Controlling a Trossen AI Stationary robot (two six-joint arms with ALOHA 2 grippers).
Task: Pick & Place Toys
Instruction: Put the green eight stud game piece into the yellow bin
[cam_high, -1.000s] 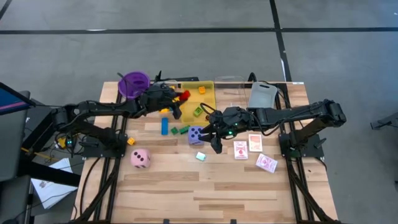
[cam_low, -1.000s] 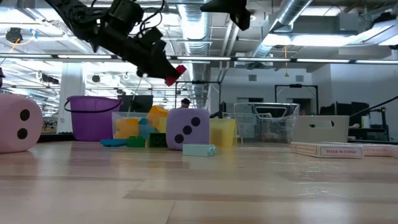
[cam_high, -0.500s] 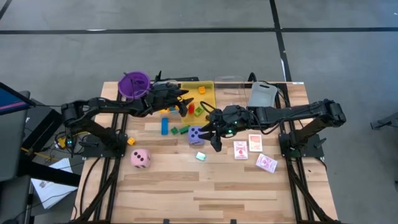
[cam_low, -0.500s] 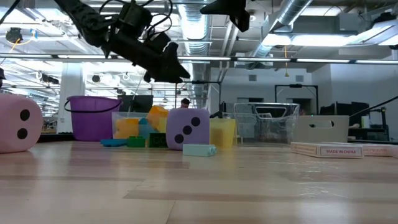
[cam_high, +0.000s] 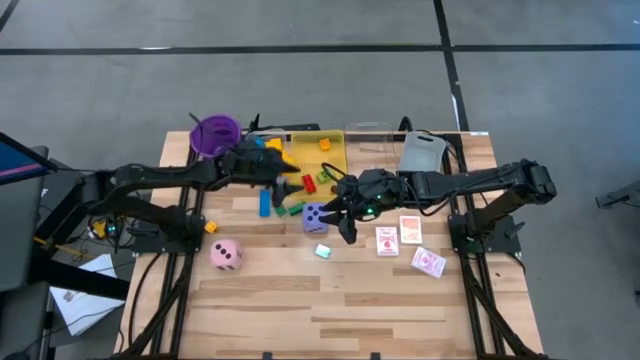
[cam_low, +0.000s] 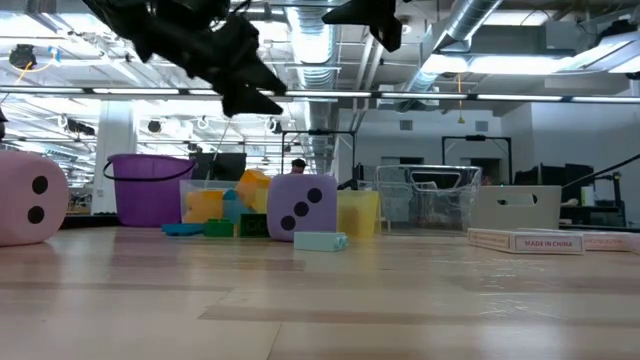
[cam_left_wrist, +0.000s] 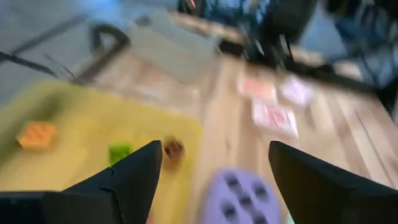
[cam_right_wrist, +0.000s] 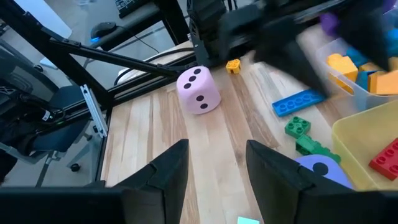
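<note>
Planks of pale wood make up the table (cam_high: 360, 300), which is set on a grey floor crossed by dark lines. At its left, a pink die (cam_high: 226, 254) is seen well apart from the other toys, with a small orange block (cam_high: 211, 227) near it. A round purple cup (cam_high: 215, 133) stands at the far left corner, and beside it a clear tray holding yellow and blue blocks. The left gripper (cam_high: 290, 184) is held above the near edge of the yellow tray (cam_high: 335, 145), its fingers spread apart with nothing between them. A red block (cam_high: 309, 183) lies in that tray just beside the gripper, with an orange block (cam_high: 324, 145) farther back. On the wood in front, a blue block (cam_high: 264, 204) and green blocks (cam_high: 288, 209) are scattered, and the purple die (cam_high: 314, 216) rests next to them. The right gripper (cam_high: 343, 228) is poised over the table just beside the purple die; its fingers stand partly apart and nothing is seen between them. A small pale teal block (cam_high: 322, 251) lies near it. Further right, red-patterned cards (cam_high: 410, 229) are laid flat, and a grey tray (cam_high: 422, 153) sits at the far edge. In the low view, a room with ceiling ducts and strip lights is seen beyond the table.
</note>
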